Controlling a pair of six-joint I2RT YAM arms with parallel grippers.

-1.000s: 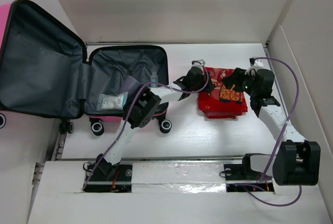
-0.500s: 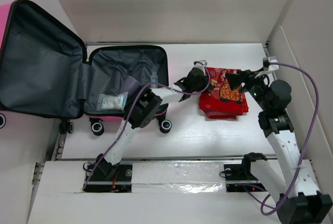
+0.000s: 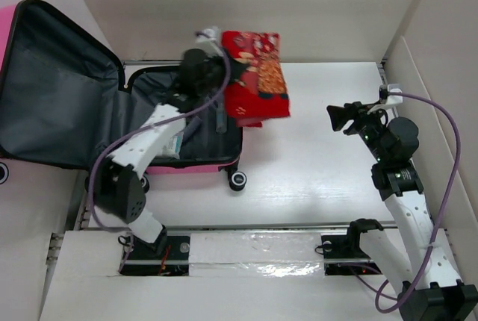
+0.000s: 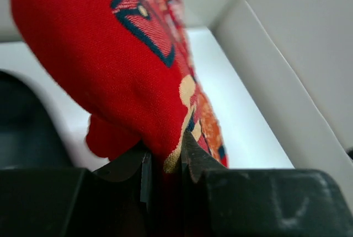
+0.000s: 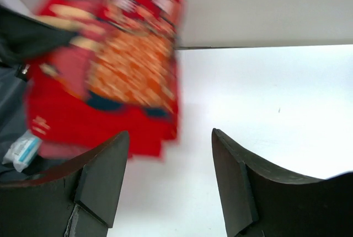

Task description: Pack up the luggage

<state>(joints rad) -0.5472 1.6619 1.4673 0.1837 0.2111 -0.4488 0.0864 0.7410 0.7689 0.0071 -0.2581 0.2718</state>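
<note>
Your luggage (image 3: 63, 93) lies open at the left end of the worktop (image 3: 321, 187). Its lid leans back to the left and shows dark grey lining. The lower shell lies flat beside the lid, with a pink edge and a black wheel (image 3: 237, 180) at its near side. A small pale packet (image 5: 22, 147) rests inside the lower shell.

Your left gripper (image 4: 164, 160) is pinching a folded red patterned cloth (image 3: 258, 75) by one edge, and the left wrist view shows the fabric clamped between both fingers. The cloth is lifted off the worktop. In the overhead view it overlaps the far right corner of the lower shell.

Your right gripper (image 5: 168, 138) is spread wide and holds nothing. It sits well apart from the cloth, over the right part of the worktop, and points towards the luggage.
</note>
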